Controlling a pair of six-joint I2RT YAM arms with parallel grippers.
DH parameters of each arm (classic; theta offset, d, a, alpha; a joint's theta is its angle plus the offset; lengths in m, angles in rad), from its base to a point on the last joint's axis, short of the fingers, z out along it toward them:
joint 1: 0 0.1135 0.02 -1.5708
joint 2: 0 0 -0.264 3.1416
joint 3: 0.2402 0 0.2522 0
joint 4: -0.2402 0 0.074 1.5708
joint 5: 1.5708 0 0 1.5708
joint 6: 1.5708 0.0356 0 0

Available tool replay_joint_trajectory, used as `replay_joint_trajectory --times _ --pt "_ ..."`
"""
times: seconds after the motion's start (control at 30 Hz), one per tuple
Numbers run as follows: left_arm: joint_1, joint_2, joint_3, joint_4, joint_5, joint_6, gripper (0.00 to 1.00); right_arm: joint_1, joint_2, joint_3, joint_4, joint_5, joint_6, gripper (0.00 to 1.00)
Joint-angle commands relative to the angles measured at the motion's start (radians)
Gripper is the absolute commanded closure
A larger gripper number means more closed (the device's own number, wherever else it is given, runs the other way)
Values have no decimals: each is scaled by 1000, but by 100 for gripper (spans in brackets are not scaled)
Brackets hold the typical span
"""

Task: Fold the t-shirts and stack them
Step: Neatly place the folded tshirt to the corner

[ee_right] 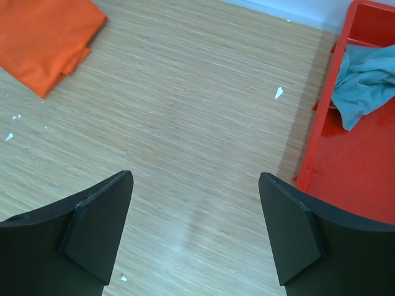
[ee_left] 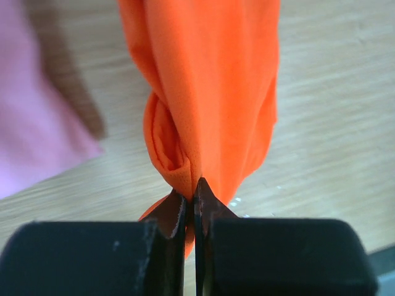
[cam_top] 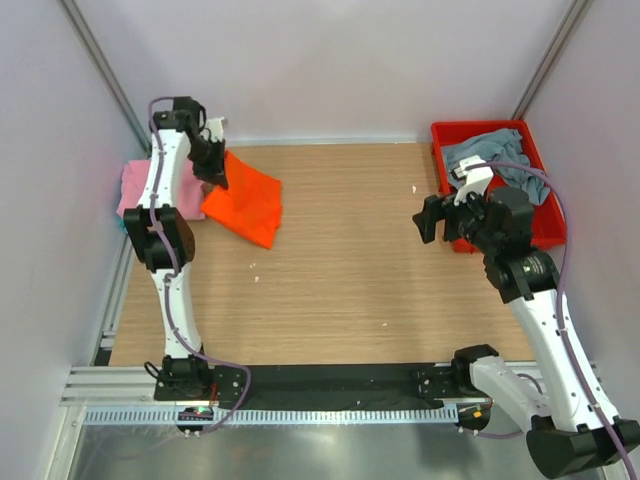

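Observation:
The bright orange t-shirt [cam_top: 247, 202] hangs from my left gripper over the far left of the table; it also shows in the right wrist view [ee_right: 43, 40]. My left gripper [cam_top: 217, 178] is shut on its left edge, and the orange cloth [ee_left: 210, 105] bunches between the jaws in the left wrist view. The pink t-shirt [cam_top: 133, 186] lies at the left table edge, partly behind the left arm, and shows blurred in the left wrist view [ee_left: 37, 129]. A grey-blue t-shirt lies crumpled in the red bin; it looks teal in the right wrist view [ee_right: 367, 83]. My right gripper [cam_top: 428, 222] is open and empty above bare table left of the bin.
The red plastic bin [cam_top: 545, 215] stands at the far right of the wooden table [cam_top: 350, 280], its wall close to my right gripper [ee_right: 321, 166]. Small white specks lie on the wood. Grey walls enclose the table on three sides.

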Motion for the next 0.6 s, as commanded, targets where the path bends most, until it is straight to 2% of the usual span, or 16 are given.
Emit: replay_joint_trajectory --times 0.0,0.13,0.33,0.57 --pt "47 -16 136 -53 -148 60 100 -20 -40 -10 21 -2 -16 11" --pt "65 -24 141 -27 -208 94 100 -48 -63 -36 38 -45 6 11" --pt "88 -56 95 4 -185 72 100 -77 -67 -42 41 -85 18 11" --pt "105 -91 129 30 -200 69 100 -111 -71 -57 53 -121 34 11"
